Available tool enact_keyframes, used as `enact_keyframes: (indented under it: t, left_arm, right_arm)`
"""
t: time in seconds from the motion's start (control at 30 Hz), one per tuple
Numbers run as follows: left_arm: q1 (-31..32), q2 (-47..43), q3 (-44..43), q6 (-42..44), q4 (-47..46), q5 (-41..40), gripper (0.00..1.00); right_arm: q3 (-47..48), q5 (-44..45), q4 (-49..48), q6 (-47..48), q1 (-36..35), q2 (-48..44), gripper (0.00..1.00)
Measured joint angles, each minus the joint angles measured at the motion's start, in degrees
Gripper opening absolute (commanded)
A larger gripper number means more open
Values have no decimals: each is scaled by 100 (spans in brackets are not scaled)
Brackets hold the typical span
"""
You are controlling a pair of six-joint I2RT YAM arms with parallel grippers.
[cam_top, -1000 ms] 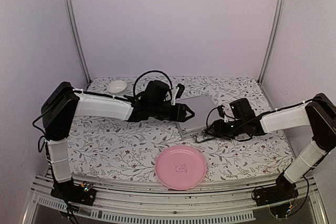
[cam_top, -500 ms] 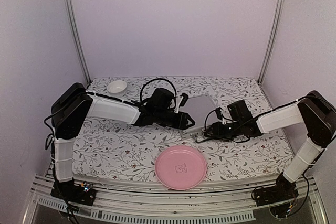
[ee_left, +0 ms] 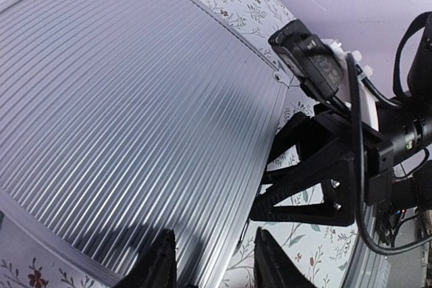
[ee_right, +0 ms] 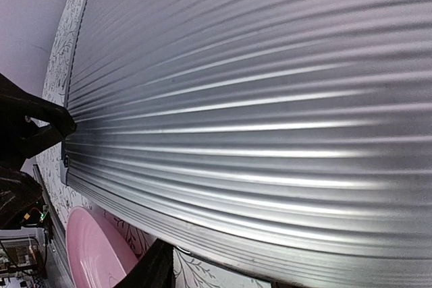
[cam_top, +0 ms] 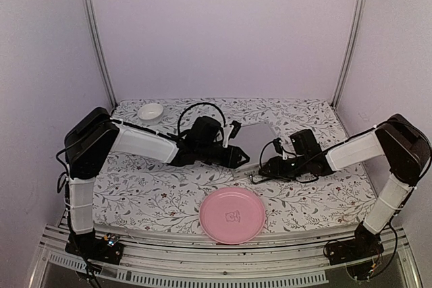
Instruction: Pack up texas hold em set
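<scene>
Silver case (cam_top: 256, 138) lid lowered, contents hidden, L gripper (cam_top: 240, 157) part open

Case lid (cam_top: 256, 138) lower, seemingly closed now

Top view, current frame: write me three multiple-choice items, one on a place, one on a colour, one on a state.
1. Where does the plate lie relative to the case?
A. behind it, by the back wall
B. in front of it, nearer the arm bases
C. on top of it

2. What colour is the bowl?
A. pink
B. black
C. white

3. How is the case lid?
A. down, ribbed outside facing up
B. standing upright
C. taken off, lying beside the case

Answers:
1 B: the plate sits between the case and the near table edge.
2 C: the bowl at the back left is white.
3 A: both wrist views show only the ribbed silver top, with no lining or chips visible.
</scene>
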State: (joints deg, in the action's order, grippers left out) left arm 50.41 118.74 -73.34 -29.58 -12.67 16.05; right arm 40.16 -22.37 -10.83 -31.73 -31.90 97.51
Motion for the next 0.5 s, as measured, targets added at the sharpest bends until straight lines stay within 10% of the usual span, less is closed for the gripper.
enact_keyframes:
  t: [0.5]
  left_arm:
    - [0,-2,35,0,-63,-4,40]
  right_arm:
    - [2,-289,-109,-498,2,28,45]
